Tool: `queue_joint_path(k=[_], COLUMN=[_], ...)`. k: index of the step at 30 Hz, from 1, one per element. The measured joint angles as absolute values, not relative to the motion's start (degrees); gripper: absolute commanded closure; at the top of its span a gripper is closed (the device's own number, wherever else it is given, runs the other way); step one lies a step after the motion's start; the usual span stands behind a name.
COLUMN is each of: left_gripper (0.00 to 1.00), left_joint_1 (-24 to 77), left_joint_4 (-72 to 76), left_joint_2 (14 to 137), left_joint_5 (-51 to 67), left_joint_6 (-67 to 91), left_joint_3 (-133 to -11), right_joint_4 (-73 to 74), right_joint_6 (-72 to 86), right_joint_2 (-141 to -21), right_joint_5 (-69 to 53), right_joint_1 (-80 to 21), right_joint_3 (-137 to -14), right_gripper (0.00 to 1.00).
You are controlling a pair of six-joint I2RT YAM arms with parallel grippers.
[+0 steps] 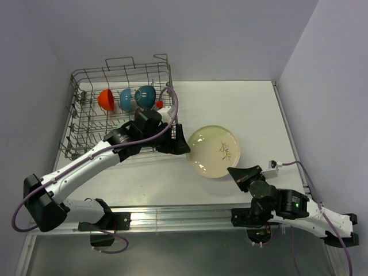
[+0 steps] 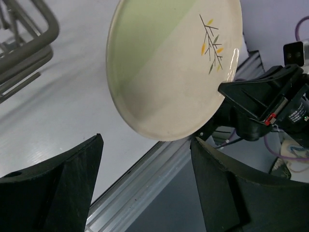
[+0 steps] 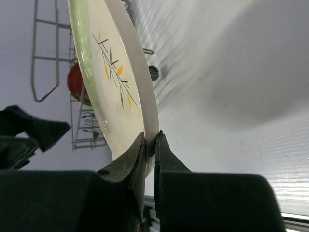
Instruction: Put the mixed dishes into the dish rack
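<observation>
The large cream plate (image 1: 214, 150) with a twig motif is held tilted above the table, right of the dish rack (image 1: 80, 115). My right gripper (image 1: 234, 172) is shut on its near rim; in the right wrist view both fingers pinch the plate (image 3: 111, 87) edge at the gripper (image 3: 151, 144). My left gripper (image 1: 183, 145) stands open just off the plate's left edge. In the left wrist view the plate (image 2: 164, 72) hangs beyond the open gripper (image 2: 145, 188), outside the gap. An orange bowl (image 1: 105, 99), a small blue bowl (image 1: 125, 99) and a teal bowl (image 1: 145, 96) stand in the rack.
The left arm reaches across the rack's near right corner, with its purple cable (image 1: 172, 109) looping over the wires. A metal rail (image 1: 172, 214) runs along the table's near edge. Walls close in behind and on both sides. Rack wires (image 2: 29, 43) show at the left wrist view's top left.
</observation>
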State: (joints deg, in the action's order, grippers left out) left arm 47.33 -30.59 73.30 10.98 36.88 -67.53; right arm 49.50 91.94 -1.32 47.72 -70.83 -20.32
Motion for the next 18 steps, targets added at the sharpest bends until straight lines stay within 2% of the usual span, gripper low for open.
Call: queue_joint_path(k=[18], left_gripper=[0.23], left_joint_1=[42.9], left_joint_4=[-24.5], left_joint_2=[80.2], left_joint_5=[27.8], left_joint_6=[31.6], left_joint_3=[-68.8], right_joint_4=[46.7], right_joint_6=[82.9], right_joint_2=[-1.3], right_joint_5=[43.7], right_joint_1=[-70.8], right_joint_3=[-26.2], right_gripper=[1.00])
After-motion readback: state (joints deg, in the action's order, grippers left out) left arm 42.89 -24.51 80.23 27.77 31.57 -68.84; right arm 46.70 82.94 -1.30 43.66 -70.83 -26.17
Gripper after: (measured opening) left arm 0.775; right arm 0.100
